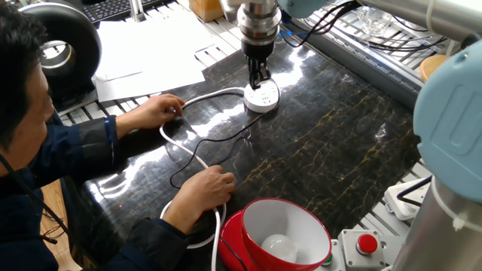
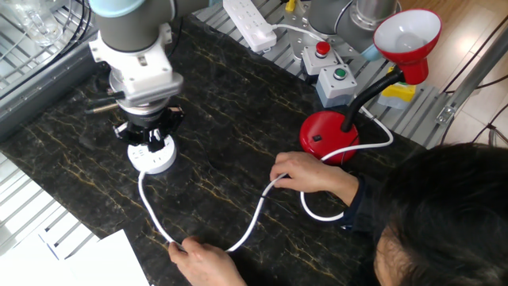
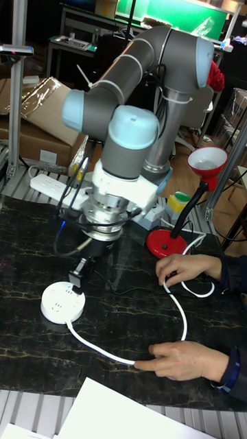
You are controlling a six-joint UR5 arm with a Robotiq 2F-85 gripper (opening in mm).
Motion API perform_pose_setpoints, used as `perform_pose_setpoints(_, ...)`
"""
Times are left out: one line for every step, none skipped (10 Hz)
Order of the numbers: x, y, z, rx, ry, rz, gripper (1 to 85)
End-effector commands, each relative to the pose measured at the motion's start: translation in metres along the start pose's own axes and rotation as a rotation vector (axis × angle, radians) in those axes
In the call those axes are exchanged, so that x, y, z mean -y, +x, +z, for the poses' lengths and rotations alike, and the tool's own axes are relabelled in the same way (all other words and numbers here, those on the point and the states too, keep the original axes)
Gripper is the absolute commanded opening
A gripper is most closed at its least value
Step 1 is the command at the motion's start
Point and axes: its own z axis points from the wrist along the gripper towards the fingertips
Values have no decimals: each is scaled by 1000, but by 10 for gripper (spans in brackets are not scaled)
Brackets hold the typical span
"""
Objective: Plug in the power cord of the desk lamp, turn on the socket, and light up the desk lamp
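Note:
The round white socket (image 1: 262, 100) (image 2: 154, 160) (image 3: 62, 304) lies on the dark marble table, its thick white cable (image 2: 254, 224) held by a person's two hands. My gripper (image 1: 258, 77) (image 2: 150, 141) (image 3: 79, 276) stands right over the socket, shut on the small black plug of the power cord (image 1: 197, 150). The plug is tilted at the socket's top; whether it is seated cannot be told. The thin black cord trails across the table toward the red desk lamp (image 2: 329, 137) (image 3: 165, 242), whose shade (image 1: 285, 232) is unlit.
The person's hands (image 1: 161, 111) (image 1: 205, 190) rest on the table near the cables. A long white power strip (image 2: 249, 21) (image 3: 51, 184) and button boxes (image 2: 340, 79) sit at the table's edge. Papers (image 1: 147, 53) lie beyond the marble.

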Motion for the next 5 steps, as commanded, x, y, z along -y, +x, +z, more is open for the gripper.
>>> perform_pose_setpoints(-4,-2,7,39,-39,116,10)
perform_pose_setpoints(-4,-2,8,39,-39,134,10)
perform_pose_setpoints(-1,1,8,26,-27,138,10)
perform_pose_setpoints(2,3,0,18,-13,139,10)
perform_pose_setpoints(4,4,-2,13,-3,144,10)
